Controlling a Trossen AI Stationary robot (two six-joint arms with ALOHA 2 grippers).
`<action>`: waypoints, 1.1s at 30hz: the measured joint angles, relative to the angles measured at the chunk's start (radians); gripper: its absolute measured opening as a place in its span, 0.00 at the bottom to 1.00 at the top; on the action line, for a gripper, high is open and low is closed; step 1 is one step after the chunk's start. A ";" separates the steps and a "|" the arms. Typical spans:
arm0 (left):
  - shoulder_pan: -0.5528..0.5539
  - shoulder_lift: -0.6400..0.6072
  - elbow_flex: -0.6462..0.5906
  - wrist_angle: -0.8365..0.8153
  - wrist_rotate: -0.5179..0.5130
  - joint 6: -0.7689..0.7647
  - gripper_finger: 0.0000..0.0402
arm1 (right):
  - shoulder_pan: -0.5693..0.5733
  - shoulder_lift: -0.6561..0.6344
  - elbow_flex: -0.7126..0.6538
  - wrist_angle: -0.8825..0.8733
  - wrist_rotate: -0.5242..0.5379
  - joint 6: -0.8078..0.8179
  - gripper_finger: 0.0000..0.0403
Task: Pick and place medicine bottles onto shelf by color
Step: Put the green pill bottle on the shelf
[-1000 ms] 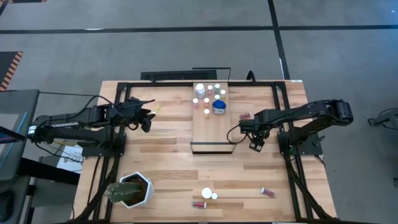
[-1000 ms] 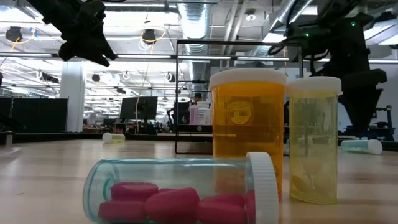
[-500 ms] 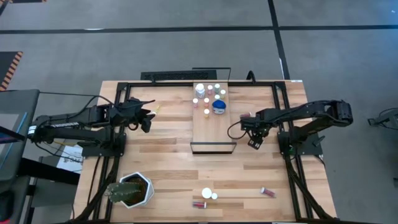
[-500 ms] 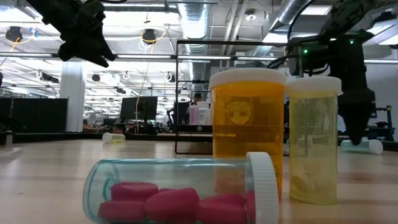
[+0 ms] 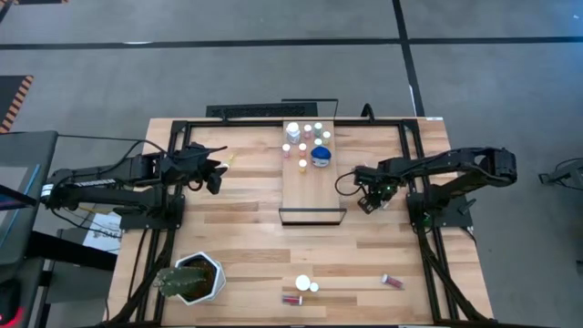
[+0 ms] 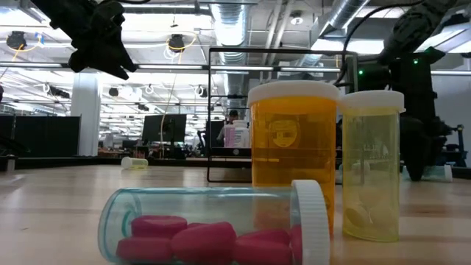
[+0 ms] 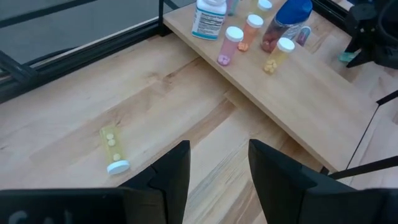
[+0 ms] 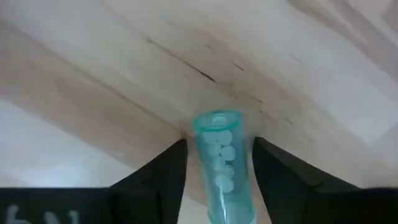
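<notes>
A clear teal medicine bottle (image 8: 221, 155) with white pills lies on its side on the table, right of the shelf (image 5: 310, 191). My right gripper (image 8: 217, 146) points down over it, open, one finger on each side with a thin gap. Several medicine bottles (image 5: 305, 138) and a wider blue one (image 5: 321, 157) stand on the shelf's far end. My left gripper (image 7: 217, 168) hangs open above the table's left part. A yellow vial (image 7: 113, 149) lies on the table beneath and ahead of it.
Two white-capped bottles (image 5: 307, 284), a red one (image 5: 291, 299) and another red one (image 5: 392, 281) sit near the front edge. They show close up in the low view as an orange bottle (image 6: 293, 154) and others. A white plant pot (image 5: 196, 278) stands front left.
My right gripper has come down and moved toward the table's far edge. It rolled about its own axis and now stands astride the teal bottle. The left arm has kept still.
</notes>
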 joint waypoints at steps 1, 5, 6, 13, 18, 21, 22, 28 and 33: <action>0.000 0.000 0.000 0.000 0.000 0.000 0.37 | -0.008 0.000 -0.003 0.007 -0.004 0.033 0.49; 0.000 0.000 0.000 0.000 0.000 0.002 0.37 | -0.044 0.000 -0.012 0.035 -0.011 0.209 0.43; 0.000 0.000 0.000 -0.001 0.000 0.002 0.37 | -0.050 0.000 -0.012 0.042 -0.007 0.257 0.43; 0.000 0.000 0.000 -0.040 0.000 0.005 0.37 | -0.108 0.001 -0.014 0.072 -0.015 0.563 0.42; 0.000 0.000 0.000 -0.057 -0.002 0.036 0.37 | -0.169 0.001 -0.014 0.091 -0.079 0.739 0.42; 0.000 0.000 0.000 -0.057 -0.002 0.056 0.37 | -0.211 0.002 -0.011 0.091 -0.101 0.780 0.42; 0.000 0.000 0.000 -0.057 -0.002 0.061 0.37 | -0.227 0.004 -0.005 0.085 -0.106 0.775 0.42; 0.000 0.000 0.000 -0.073 -0.002 0.065 0.37 | -0.295 -0.018 0.094 0.045 -0.067 0.558 0.40; 0.000 0.000 0.000 -0.078 -0.003 0.047 0.37 | -0.344 -0.050 0.229 -0.074 -0.074 0.261 0.40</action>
